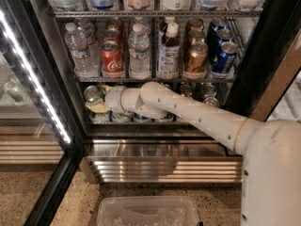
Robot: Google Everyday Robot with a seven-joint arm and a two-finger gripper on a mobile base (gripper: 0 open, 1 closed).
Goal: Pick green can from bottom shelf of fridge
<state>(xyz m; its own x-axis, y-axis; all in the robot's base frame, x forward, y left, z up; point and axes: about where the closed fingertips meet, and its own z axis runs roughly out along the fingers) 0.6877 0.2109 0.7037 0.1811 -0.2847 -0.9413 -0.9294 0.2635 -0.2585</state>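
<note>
A tall black-framed fridge (263, 65) stood open, its racks packed with drinks. A white arm (197, 117) reached in from the lower right, running leftward along the bottom shelf (101, 123). The gripper (97, 100) sat at the arm's far end, at the left of that shelf.

The green can (91, 93) lay straight ahead of the gripper, at its tip and slightly above its centre line. It was touching the gripper or very nearly so. The can's silver top showed and faced up and a little toward the camera, so its long axis looked tipped off upright and ran across the arm's line of reach. A pale yellowish part of the gripper showed just under the can. Whether the gripper was closed on the can or only set against it could not be told.

Behind the gripper, back along the arm to the right, more short cans (207, 92) stood in rows on the same shelf, partly hidden by the arm. Directly above the gripper, on the next rack up, stood a red can (112, 60) with water bottles (138, 55) beside it. To the gripper's left, outside the frame, ran the white light strip (37, 79). Below it lay the ribbed steel base (160, 166).

Judged from this, the coming move depended on the can being centred at the gripper's tip. A pull back to the right along the arm's line should have brought it off the shelf.
</note>
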